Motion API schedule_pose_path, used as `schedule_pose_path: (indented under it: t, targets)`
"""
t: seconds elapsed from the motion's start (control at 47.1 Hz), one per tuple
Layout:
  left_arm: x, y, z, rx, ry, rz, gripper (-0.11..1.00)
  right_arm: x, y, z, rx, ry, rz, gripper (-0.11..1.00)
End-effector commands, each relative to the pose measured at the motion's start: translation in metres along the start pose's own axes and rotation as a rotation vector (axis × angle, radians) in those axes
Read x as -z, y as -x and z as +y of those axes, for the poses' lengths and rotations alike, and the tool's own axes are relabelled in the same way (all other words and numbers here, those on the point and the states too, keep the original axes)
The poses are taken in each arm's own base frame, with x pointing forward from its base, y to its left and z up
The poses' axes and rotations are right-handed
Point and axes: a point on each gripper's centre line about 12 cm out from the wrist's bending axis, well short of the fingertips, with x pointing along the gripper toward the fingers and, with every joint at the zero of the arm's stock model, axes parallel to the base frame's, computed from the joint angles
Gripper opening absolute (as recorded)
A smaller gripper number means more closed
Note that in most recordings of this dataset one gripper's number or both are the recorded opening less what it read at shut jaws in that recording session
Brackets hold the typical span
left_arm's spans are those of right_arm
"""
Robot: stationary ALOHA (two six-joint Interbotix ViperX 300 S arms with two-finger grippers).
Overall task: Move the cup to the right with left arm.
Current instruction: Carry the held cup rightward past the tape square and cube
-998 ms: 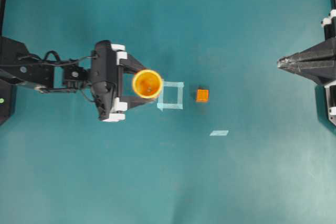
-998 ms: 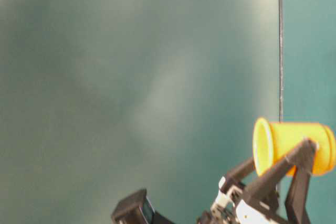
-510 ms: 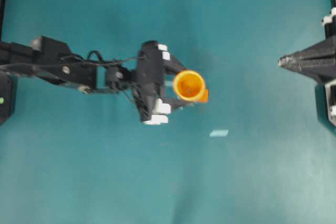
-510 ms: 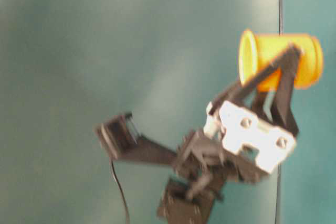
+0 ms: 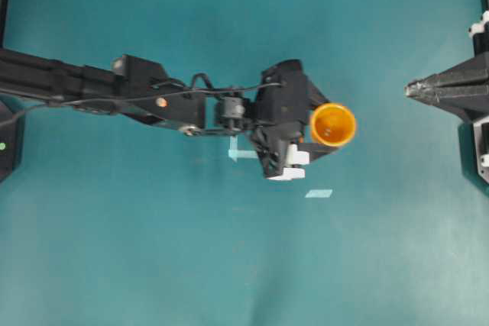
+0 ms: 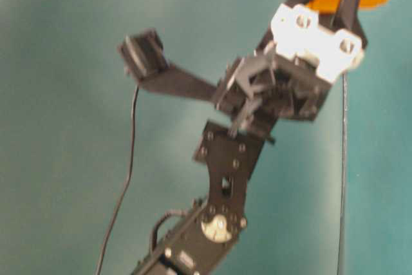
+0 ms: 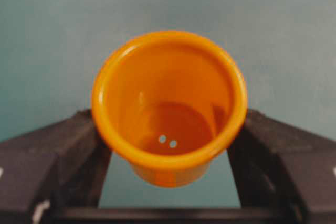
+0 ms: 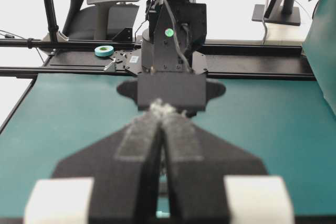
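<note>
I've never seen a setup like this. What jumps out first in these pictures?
The bright orange cup stands out against the teal table, held a little right of the middle between the fingers of the left gripper at the end of a long black arm. The left wrist view looks straight into the cup's open mouth. At the table's right edge the right gripper rests shut, pointing toward the cup.

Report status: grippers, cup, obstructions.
Left gripper shut on small round yellow-orange plastic cup, carried clear of the teal table. Right gripper shut, parked at right edge. Nothing between them.
</note>
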Motion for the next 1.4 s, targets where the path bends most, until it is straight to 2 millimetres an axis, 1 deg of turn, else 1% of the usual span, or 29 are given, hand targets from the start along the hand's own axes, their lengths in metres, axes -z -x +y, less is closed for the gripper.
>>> schedule_pose_path:
  t: [0.0,0.17,0.382,0.573,0.764,0.913,1.21,1.38]
  targets:
    - [-0.028,-0.007,0.0,0.001,-0.003,-0.06,0.64,-0.013,-0.002,0.0,0.001,0.002,-0.032,-0.01]
    - [-0.039,-0.021,-0.001,0.001,-0.003,-0.075,0.64,-0.013,-0.002,0.0,0.0,0.002,-0.034,-0.01]
    - [-0.046,-0.035,-0.005,0.009,-0.006,-0.086,0.64,-0.014,-0.002,0.0,0.001,0.005,-0.034,-0.01]
    - [-0.046,-0.047,-0.009,0.014,-0.006,-0.082,0.64,-0.014,-0.003,0.0,0.0,0.005,-0.035,-0.01]
    - [-0.045,-0.056,-0.008,0.013,-0.007,-0.088,0.64,-0.014,-0.003,0.0,0.0,0.005,-0.035,-0.01]
    - [-0.047,-0.058,-0.008,0.012,-0.007,-0.091,0.64,-0.014,-0.002,0.0,0.0,0.006,-0.035,-0.01]
    - [-0.051,-0.062,-0.001,0.0,-0.004,-0.101,0.64,-0.014,-0.003,0.0,0.0,0.009,-0.035,-0.01]
    - [-0.053,-0.063,-0.001,0.0,-0.004,-0.106,0.64,-0.014,-0.003,0.0,0.001,0.009,-0.035,-0.01]
